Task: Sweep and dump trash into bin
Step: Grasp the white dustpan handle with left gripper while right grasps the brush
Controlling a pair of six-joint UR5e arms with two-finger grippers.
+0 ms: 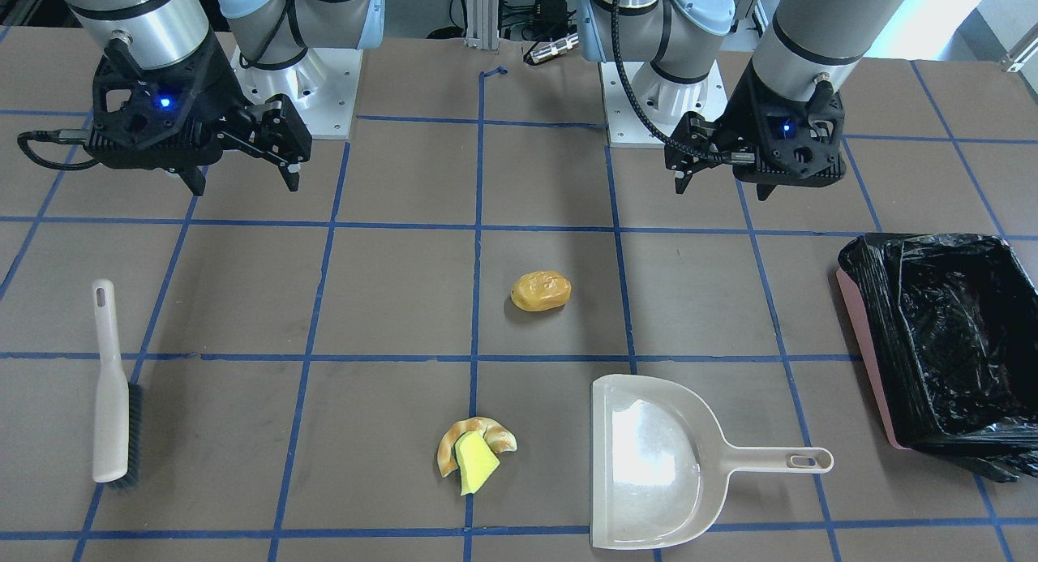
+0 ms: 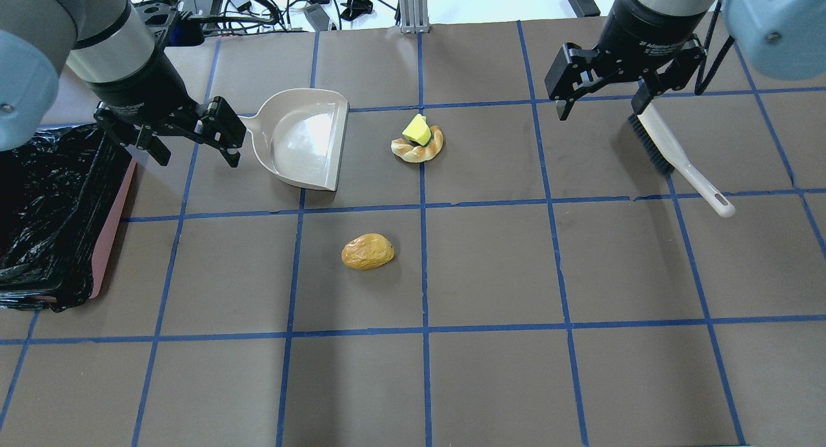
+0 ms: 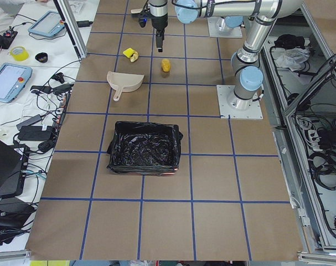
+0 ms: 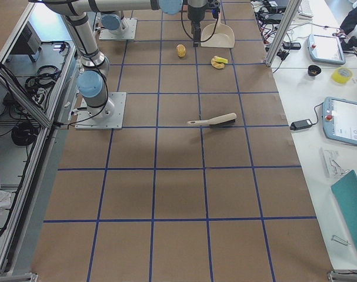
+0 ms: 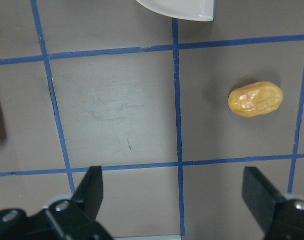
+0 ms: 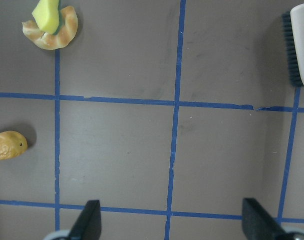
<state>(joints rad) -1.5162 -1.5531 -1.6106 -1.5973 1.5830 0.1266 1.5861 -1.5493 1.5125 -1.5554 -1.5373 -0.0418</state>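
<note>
Brown table (image 2: 490,266) marked into squares by blue tape lines (image 2: 424,273), with all task items lying on it.

The potato-like lump (image 2: 368,251) lies alone near the centre, its long axis across the table from left to right and slightly tilted. Farther from the robot, the croissant-like piece (image 2: 413,153) lies as an arc whose hollow faces away from the robot. The yellow sponge wedge (image 2: 417,130) rests in that hollow, touching the bread, its narrow tip pointing away from the robot.

Just left of this pair, the beige dustpan (image 2: 303,140) lies flat, with its straight open edge facing them and its handle pointing toward the bin. The left claw hangs above bare table, nearer the robot than the dustpan, jaws spread wide and holding nothing.

The bin stands at the table's left end, upright and lined with black plastic. Its long axis appears to run from the robot's side to the far side.

The right claw (image 2: 600,111) is likewise spread wide and empty, above bare table, nearer the robot than the hand brush (image 2: 684,163) and to its left. The brush handle points right and toward the robot.
</note>
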